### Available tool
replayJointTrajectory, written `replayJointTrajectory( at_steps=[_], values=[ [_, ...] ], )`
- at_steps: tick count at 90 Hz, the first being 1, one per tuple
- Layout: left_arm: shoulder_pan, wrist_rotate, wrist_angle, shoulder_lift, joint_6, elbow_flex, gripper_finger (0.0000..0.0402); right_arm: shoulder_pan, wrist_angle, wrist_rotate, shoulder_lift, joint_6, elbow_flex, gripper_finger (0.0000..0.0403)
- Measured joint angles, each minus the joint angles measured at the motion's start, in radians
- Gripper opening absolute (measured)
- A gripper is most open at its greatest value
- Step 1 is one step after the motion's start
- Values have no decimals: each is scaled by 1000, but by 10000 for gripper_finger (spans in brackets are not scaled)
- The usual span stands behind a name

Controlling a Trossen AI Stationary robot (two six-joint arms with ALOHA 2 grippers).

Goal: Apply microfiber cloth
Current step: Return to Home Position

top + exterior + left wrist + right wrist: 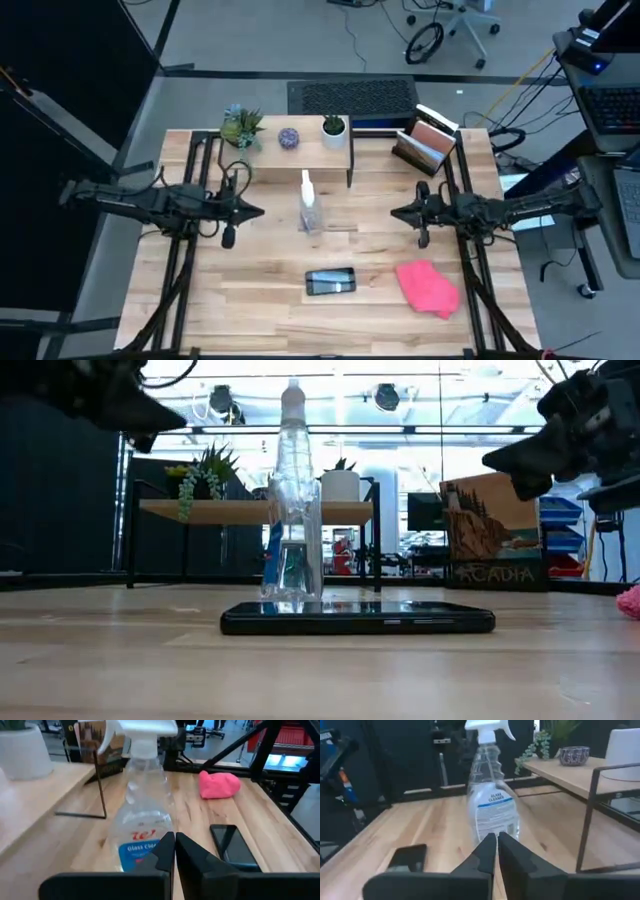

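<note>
The pink microfiber cloth (429, 286) lies crumpled on the table near its front right; it also shows in the left wrist view (219, 784). The black smartphone (330, 282) lies flat near the front middle. A clear spray bottle (310, 207) stands upright at the table's centre. My left gripper (257, 211) hovers shut left of the bottle, above the table. My right gripper (394, 213) hovers shut right of the bottle. Neither touches anything.
A low wooden shelf (300, 160) at the back holds small potted plants (241, 127) and a white pot (334, 128). A book stand with a book (428, 142) sits at the back right. Bare wood lies between phone and cloth.
</note>
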Motion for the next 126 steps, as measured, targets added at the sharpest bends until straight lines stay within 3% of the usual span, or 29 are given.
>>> replayJointTrajectory(
  at_steps=[23, 40, 60, 75, 103, 126],
  values=[
    [59, 19, 0, -230, -36, -147, 0, 0, -178, 3, -145, -28, -2, 4],
    [90, 194, -38, -369, -37, -204, 0, 0, -271, -4, -269, -72, -2, 4],
    [98, 125, -16, -503, -58, -273, 0, 0, -274, -5, -330, -106, -1, 4],
    [96, 124, 93, -510, -36, -316, 0, 3, -273, -8, -329, -107, -2, 4],
    [95, 126, 97, -492, -35, -316, 0, 3, -276, -29, -323, -119, -2, 4],
    [95, 125, 95, -490, -35, -316, 0, 3, -276, -29, -323, 47, -2, 4]
  ],
)
